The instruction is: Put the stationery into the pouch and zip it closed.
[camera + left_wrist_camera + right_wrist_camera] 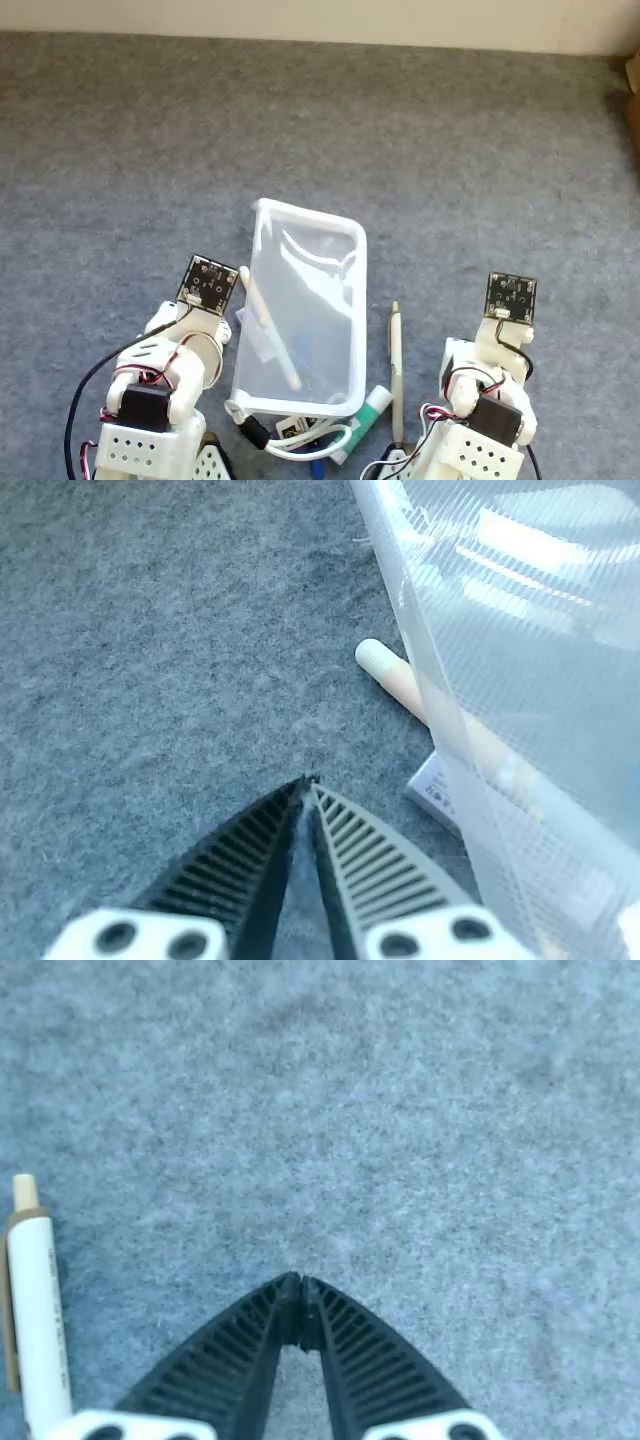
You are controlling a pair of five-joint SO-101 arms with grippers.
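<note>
A clear plastic pouch (305, 310) lies on the grey carpet between the two arms. A cream pen (268, 325) pokes out from under its left edge, seen close as the pen (385, 675) beside the pouch wall (500, 660). A white pen (396, 352) lies to the right of the pouch, and the same pen (35, 1300) shows in the right wrist view. A green-capped tube (366, 415) and white cables (300, 440) sit at the pouch's near end. My left gripper (305, 785) is shut and empty left of the pouch. My right gripper (297, 1285) is shut and empty over bare carpet.
Grey carpet (320, 120) stretches far beyond the pouch. A small printed card (440, 790) lies under the pouch edge near the cream pen. A pale strip (320, 20) borders the carpet at the back.
</note>
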